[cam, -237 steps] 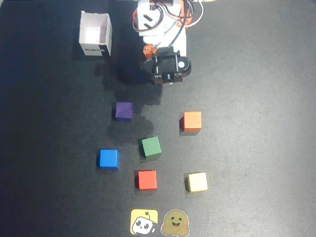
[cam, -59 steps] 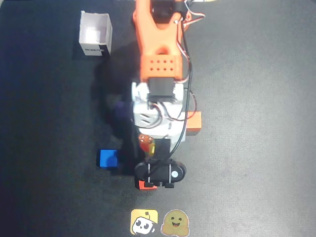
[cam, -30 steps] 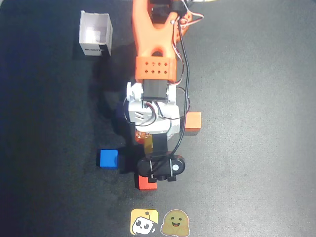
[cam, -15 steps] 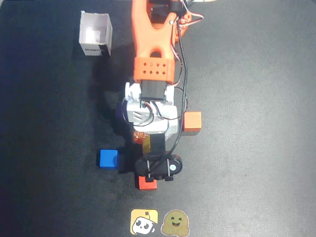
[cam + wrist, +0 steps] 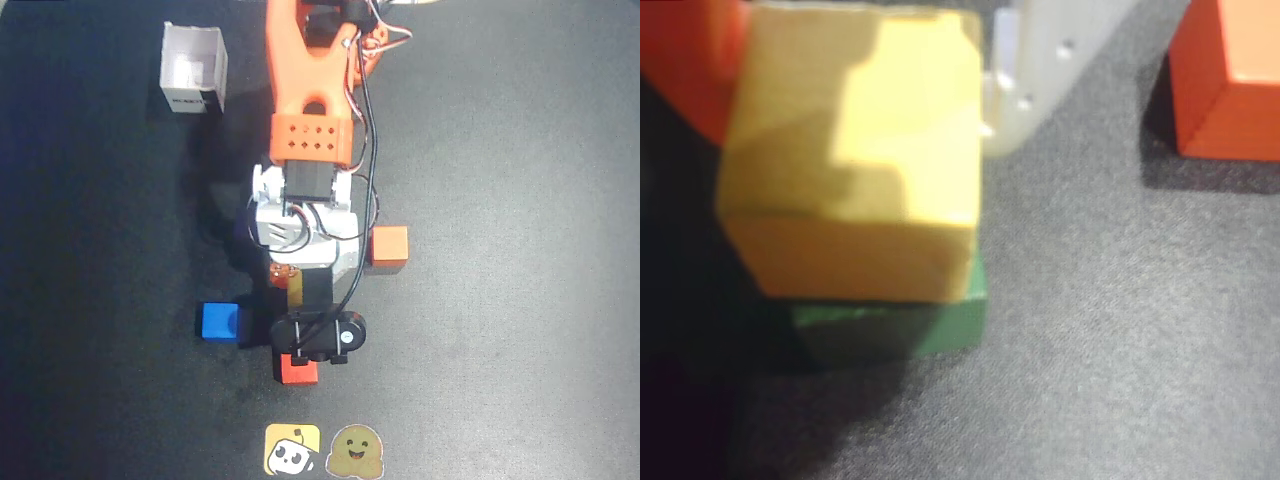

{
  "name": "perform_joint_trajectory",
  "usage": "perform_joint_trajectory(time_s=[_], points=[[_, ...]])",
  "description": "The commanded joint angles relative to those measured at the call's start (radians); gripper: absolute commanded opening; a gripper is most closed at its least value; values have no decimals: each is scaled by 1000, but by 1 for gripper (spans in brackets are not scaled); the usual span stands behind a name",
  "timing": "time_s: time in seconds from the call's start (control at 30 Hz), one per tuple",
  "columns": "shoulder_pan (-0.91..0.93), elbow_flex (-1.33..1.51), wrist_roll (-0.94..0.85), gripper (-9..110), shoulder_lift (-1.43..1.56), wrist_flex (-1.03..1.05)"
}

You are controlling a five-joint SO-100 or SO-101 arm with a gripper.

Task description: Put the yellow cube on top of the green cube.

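Sitting on the green cube (image 5: 890, 330) in the wrist view, the yellow cube (image 5: 855, 150) hung off its left edge, so a bumpy release could've tipped it. White claw (image 5: 855, 130) finger (image 5: 1040, 70) touched its right side; honestly couldn't tell if it was gripping. Orange cube (image 5: 1230, 80) sat right of the stack, cut off. From overhead the arm (image 5: 310, 110) hid the stack.

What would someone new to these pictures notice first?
The orange and white arm reaches down the middle of the overhead view over a dark table. In the wrist view a yellow cube fills the upper left, sitting over a green cube that peeks out beneath it. In the overhead view, a blue cube, an orange cube and a white open box lie scattered around.
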Motion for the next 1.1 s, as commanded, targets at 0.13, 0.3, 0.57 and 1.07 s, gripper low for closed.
perform_joint_trajectory(time_s=[0.13,0.3,0.57,1.07], points=[[5,0,17,16,60,-8],[3,-9,21,21,61,-8],[-6,-15,29,21,97,-14],[-17,117,-12,20,425,34]])
